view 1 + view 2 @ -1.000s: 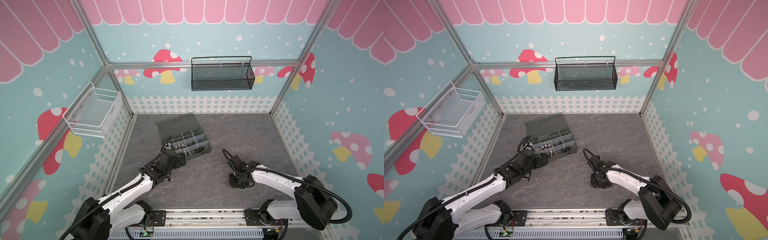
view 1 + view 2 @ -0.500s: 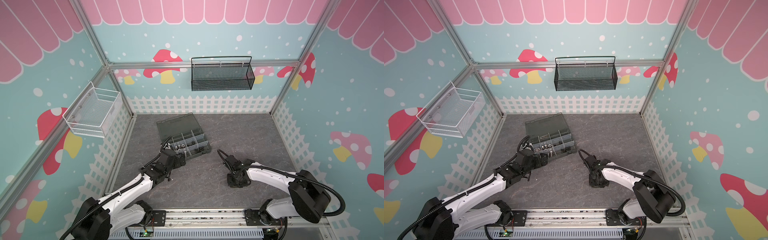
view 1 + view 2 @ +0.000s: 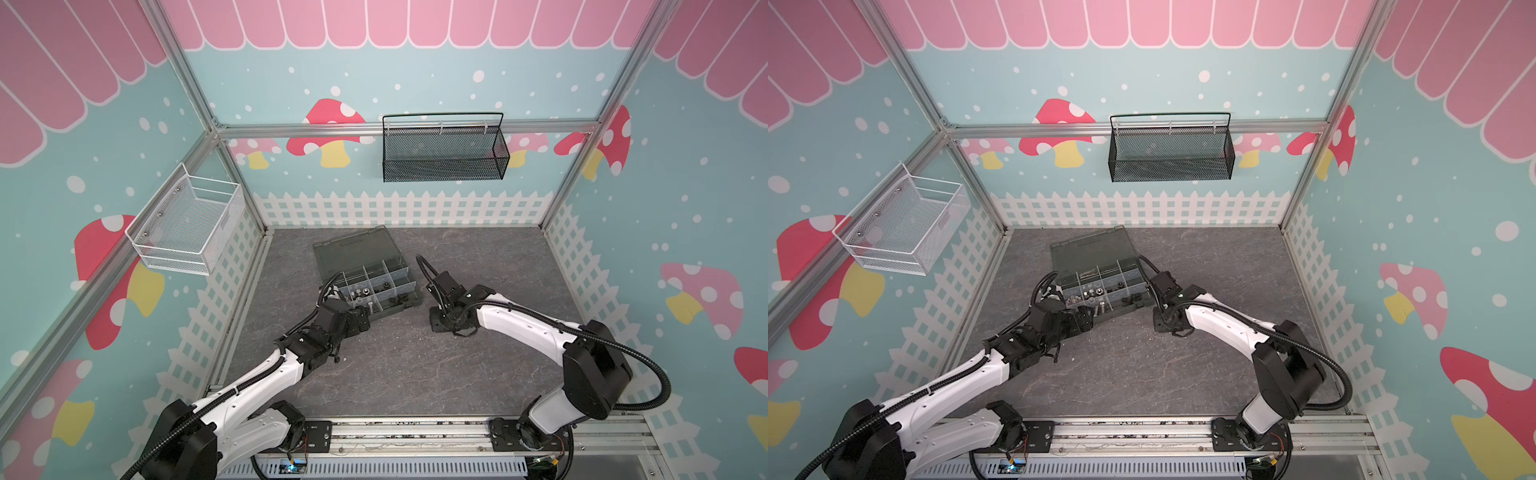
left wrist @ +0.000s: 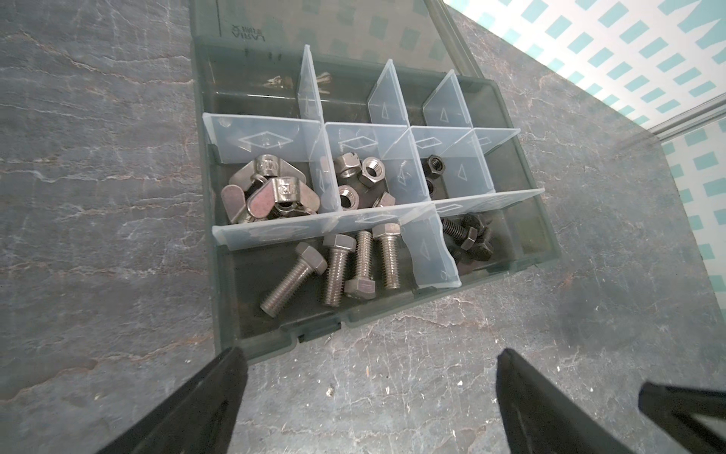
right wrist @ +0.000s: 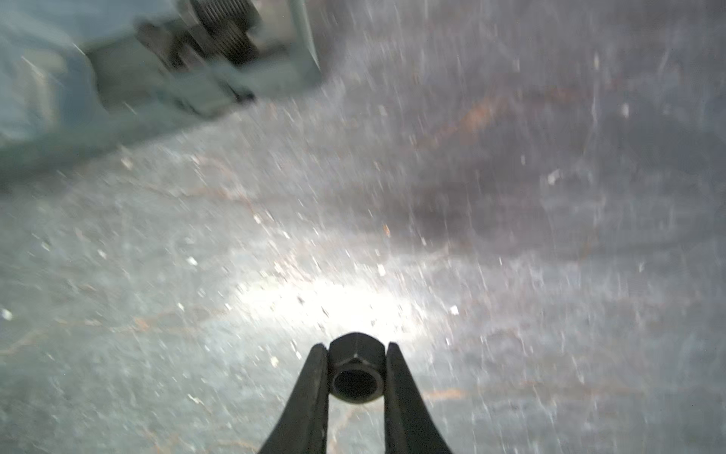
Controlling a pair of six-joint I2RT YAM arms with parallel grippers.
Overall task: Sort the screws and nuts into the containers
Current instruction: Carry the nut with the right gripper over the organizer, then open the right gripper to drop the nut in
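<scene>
We see our right tool (image 5: 356, 347) pinching a black nut (image 5: 355, 379) at the bottom centre of the right wrist view, the table (image 5: 510, 236) behind it. Our left tool (image 4: 371, 355) gapes wide at its view's lower edge, before the organizer box (image 4: 524, 257) mid-frame, whose containers (image 4: 251, 283) hold silver screws (image 4: 338, 271) and nuts (image 4: 373, 173).

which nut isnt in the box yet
The black hex nut, pinched in the right pincer; the other nuts lie in the organizer box compartments.

L gripper (image 4: 371, 355) jaws wide apart; R gripper (image 5: 356, 350) pinched tight, wrist low.
</scene>
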